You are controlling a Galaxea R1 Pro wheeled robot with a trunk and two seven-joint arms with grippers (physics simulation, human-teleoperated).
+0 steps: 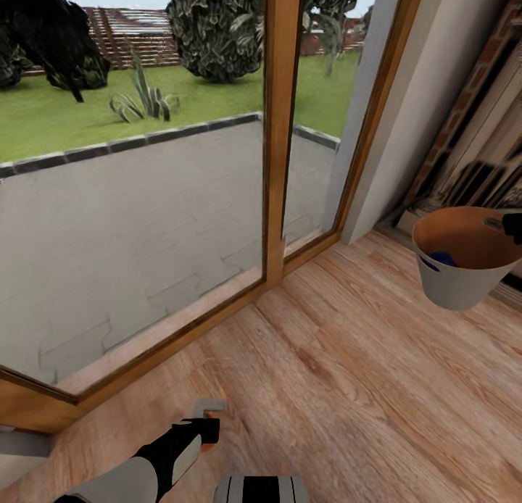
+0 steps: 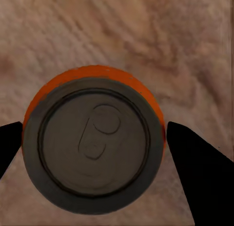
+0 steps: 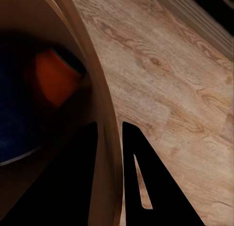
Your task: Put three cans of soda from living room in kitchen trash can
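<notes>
Bin held off the floor at right, right claw astride its rim. Two cans in bin, one seen from the head. Left claw low at front, around a can. Glass doors behind left; fireplace behind bin.
</notes>
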